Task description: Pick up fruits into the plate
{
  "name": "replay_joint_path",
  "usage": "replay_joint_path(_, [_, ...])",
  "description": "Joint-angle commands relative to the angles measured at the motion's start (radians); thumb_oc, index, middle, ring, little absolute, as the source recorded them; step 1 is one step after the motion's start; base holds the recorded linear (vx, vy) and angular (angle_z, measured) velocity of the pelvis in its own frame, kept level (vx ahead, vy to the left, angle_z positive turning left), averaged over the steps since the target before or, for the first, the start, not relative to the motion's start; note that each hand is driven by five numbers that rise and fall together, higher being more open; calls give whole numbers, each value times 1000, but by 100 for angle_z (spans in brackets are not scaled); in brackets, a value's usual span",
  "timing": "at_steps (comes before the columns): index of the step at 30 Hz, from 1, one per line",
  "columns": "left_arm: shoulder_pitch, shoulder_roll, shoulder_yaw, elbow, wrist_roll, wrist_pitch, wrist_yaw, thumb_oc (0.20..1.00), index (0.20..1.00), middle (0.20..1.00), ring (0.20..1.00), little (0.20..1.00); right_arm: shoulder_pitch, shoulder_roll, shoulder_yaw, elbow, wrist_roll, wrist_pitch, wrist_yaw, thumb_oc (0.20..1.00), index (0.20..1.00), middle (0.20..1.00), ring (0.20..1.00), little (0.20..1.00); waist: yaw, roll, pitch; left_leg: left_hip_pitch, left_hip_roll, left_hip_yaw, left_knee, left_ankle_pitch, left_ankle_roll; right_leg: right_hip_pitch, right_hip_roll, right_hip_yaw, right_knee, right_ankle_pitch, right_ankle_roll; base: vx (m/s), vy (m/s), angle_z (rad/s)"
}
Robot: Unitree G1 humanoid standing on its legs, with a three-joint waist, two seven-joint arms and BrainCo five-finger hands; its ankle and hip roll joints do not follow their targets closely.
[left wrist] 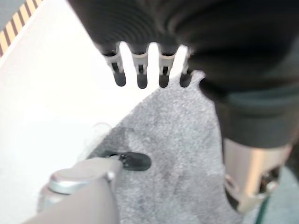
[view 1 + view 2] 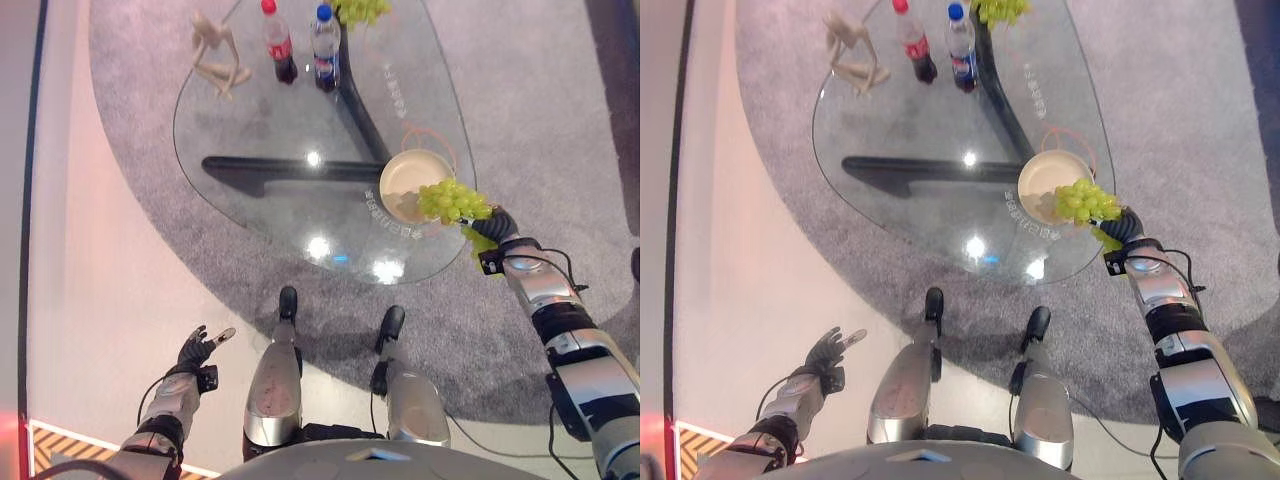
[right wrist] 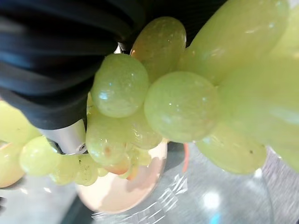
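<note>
1. My right robot hand [image 2: 492,226] is clenched around a bunch of green grapes [image 2: 453,200]; in the right wrist view the grapes [image 3: 180,105] press right up against the dark cover of that hand.

2. The bunch hangs over the near edge of the cream plate [image 2: 405,172], which sits on the right end of the glass worktop [image 2: 260,120]. Part of the bunch overlaps the plate's rim, and the rest trails back toward my hand, off the worktop's edge.

3. The relation that matters: the plate lies just ahead of my right hand, farther in over the worktop. The bunch's long axis runs from my fingers toward the plate, so I judge a short reach forward would centre the grapes over it before letting go.

4. My left robot hand [image 2: 199,349] hangs low at my side over the pale floor, fingers relaxed and holding nothing, well apart from the worktop. The right hand is plainly the nearer one.

5. A second bunch of green grapes [image 2: 362,10] lies at the far end of the worktop, beside two bottles [image 2: 301,42] and a wooden figure [image 2: 215,55], so the task is not yet finished.

6. Risk, as I judge it: loose grapes could roll off the glass if released too near the rim.
</note>
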Motion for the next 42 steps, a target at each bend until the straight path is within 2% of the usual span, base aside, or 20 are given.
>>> replay_joint_path(1, [3,49,-63,-23,-42,-36,61,1000,1000,1000,1000,1000,-104,-86,61,18,-42,-55,-81,200,200,200,200,200,12,-20,-13,-110,-113,6,91,-110,59,-130,4,0,221,-146,-27,-38,-43,1])
replay_joint_path(9, [12,64,-103,-68,-44,-40,115,1000,1000,1000,1000,1000,-221,-144,110,71,-74,-47,-176,200,200,200,200,200,35,-8,-13,-232,-138,-6,113,-95,70,-264,-3,-28,261,-137,-24,-19,-16,5])
replay_joint_path(14, [24,60,-124,-84,-46,-47,121,1000,1000,1000,1000,1000,-293,-172,147,72,-151,-44,-249,200,200,200,200,200,47,5,-13,-301,-158,-10,157,-101,77,-335,-20,-37,303,-140,-22,30,27,6])
replay_joint_path(21, [27,64,-150,-124,-39,-50,159,1000,1000,1000,1000,1000,-379,-196,198,113,-263,1,-314,200,200,200,200,200,57,30,-13,-395,-176,-8,221,-111,87,-430,-41,-32,358,-143,-21,40,26,9])
replay_joint_path(24, [29,65,-168,-143,-48,-51,170,1000,1000,1000,1000,1000,-425,-202,234,151,-283,49,-320,200,200,200,200,200,63,45,-13,-431,-183,-11,239,-111,92,-468,-44,-26,376,-144,-22,41,13,5])
replay_joint_path(26, [33,68,-177,-156,-47,-55,177,1000,1000,1000,1000,1000,-445,-207,256,185,-291,121,-315,200,200,200,200,200,66,54,-13,-451,-186,-13,243,-109,95,-491,-44,-21,383,-143,-23,69,-4,4])
replay_joint_path(27, [48,68,-184,-160,-48,-54,177,1000,1000,1000,1000,1000,-436,-206,261,199,-291,140,-317,200,200,200,200,200,68,56,-13,-427,-187,-16,249,-141,91,-475,-43,-7,400,-176,-15,38,7,2])
replay_joint_path(28, [41,71,-183,-171,-50,-51,174,1000,1000,1000,1000,1000,-445,-209,255,227,-293,168,-308,200,200,200,200,200,71,62,-13,-463,-188,-17,246,-110,99,-507,-45,-19,394,-146,-25,116,-17,3])
replay_joint_path(29, [57,72,-190,-175,-45,-52,170,1000,1000,1000,1000,1000,-432,-205,254,256,-289,200,-295,200,200,200,200,200,74,66,-13,-436,-189,-20,252,-144,95,-489,-45,-6,411,-181,-16,43,6,2])
replay_joint_path(32, [70,72,-202,-197,-53,-48,165,1000,1000,1000,1000,1000,-429,-205,242,305,-307,217,-319,200,200,200,200,200,81,80,-13,-448,-194,-23,251,-140,100,-503,-48,-7,416,-180,-18,36,-6,1])
replay_joint_path(33, [80,75,-210,-210,-54,-50,162,1000,1000,1000,1000,1000,-431,-207,240,313,-323,221,-336,1000,1000,1000,1000,1000,84,88,-13,-455,-196,-25,253,-139,101,-511,-50,-6,419,-180,-19,0,0,0])
replay_joint_path(38, [95,75,-221,-225,-49,-39,158,1000,1000,1000,1000,1000,-453,-217,258,319,-403,246,-383,1000,1000,1000,1000,1000,87,109,-13,-461,-199,-21,256,-135,101,-523,-56,-5,429,-181,-18,2,4,1])
replay_joint_path(42, [101,80,-226,-238,-53,-36,162,1000,1000,1000,1000,1000,-461,-228,272,311,-462,240,-388,1000,1000,1000,1000,1000,86,112,-13,-461,-197,-19,252,-131,100,-525,-54,-3,428,-180,-17,0,0,0])
